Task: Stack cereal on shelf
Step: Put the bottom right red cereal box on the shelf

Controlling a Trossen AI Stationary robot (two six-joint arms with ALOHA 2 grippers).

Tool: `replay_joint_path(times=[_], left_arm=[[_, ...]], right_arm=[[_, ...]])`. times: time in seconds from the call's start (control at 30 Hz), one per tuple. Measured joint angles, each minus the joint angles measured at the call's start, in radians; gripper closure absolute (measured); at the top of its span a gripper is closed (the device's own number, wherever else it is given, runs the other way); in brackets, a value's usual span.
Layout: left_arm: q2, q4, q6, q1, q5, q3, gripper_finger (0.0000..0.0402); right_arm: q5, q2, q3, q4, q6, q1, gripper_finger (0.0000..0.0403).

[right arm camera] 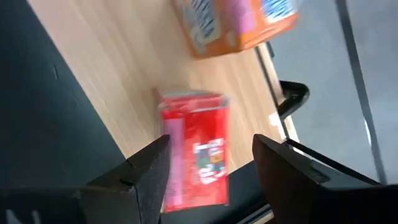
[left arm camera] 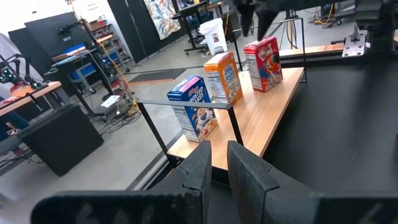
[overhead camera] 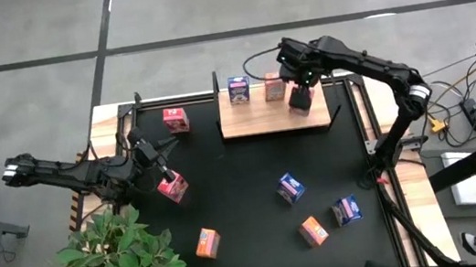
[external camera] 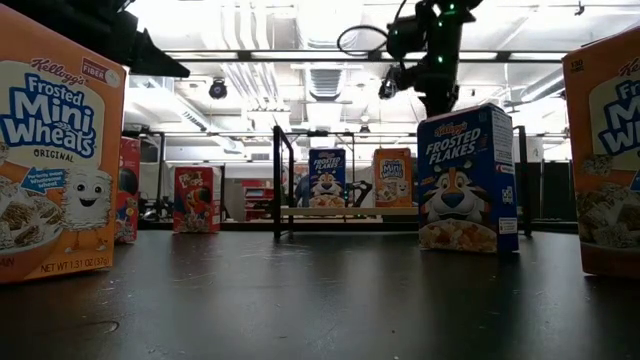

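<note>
The wooden shelf (overhead camera: 255,120) stands at the table's far side with a blue box (overhead camera: 239,89) and an orange box (overhead camera: 274,86) upright on it. A red-pink box (right arm camera: 196,152) stands on the board beside them. My right gripper (right arm camera: 210,144) is open above it, pointing down, one finger on each side. My left gripper (left arm camera: 219,149) is shut and holds nothing. In the high view it (overhead camera: 166,172) is at the table's left, just over another red-pink box (overhead camera: 174,190) lying on the mat. My right gripper stands open astride the red-pink box on the shelf. One finger (right arm camera: 152,171) is close against the box's side and the other is clear of it; I cannot tell whether it touches. My left gripper's fingertips are at the top of the red-pink box on the mat; I cannot tell whether they touch it.
On the black mat (overhead camera: 243,170) stand a third red-pink box (overhead camera: 175,119), two blue boxes (overhead camera: 290,187) (overhead camera: 347,209) and two orange boxes (overhead camera: 207,243) (overhead camera: 313,230). A green plant (overhead camera: 112,261) is at the near left corner. Black shelf posts (overhead camera: 216,95) rise at the board's ends.
</note>
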Motion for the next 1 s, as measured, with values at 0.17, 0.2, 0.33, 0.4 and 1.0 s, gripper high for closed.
replay_joint_path(times=[0.17, 0.2, 0.33, 0.4, 1.0], left_arm=[[0.000, 0.000, -0.002, 0.000, 0.000, 0.000, 0.0366], [0.000, 0.000, -0.002, 0.000, 0.000, 0.000, 0.0366], [0.000, 0.000, 0.000, 0.000, 0.000, 0.000, 0.0366], [0.000, 0.000, 0.001, 0.000, 0.000, 0.000, 0.0366], [0.000, -0.001, 0.001, 0.000, 0.000, 0.000, 0.0366]], right_arm=[[-0.016, -0.002, 0.047, -0.008, 0.059, 0.031, 0.0199], [-0.033, -0.002, 0.048, -0.007, 0.066, 0.041, 0.0206], [-0.061, 0.000, 0.031, -0.001, 0.073, 0.102, 0.0250], [-0.061, 0.004, 0.012, 0.008, 0.073, 0.141, 0.0279], [0.275, 0.006, -0.354, 0.230, 0.048, 0.242, 0.0390]])
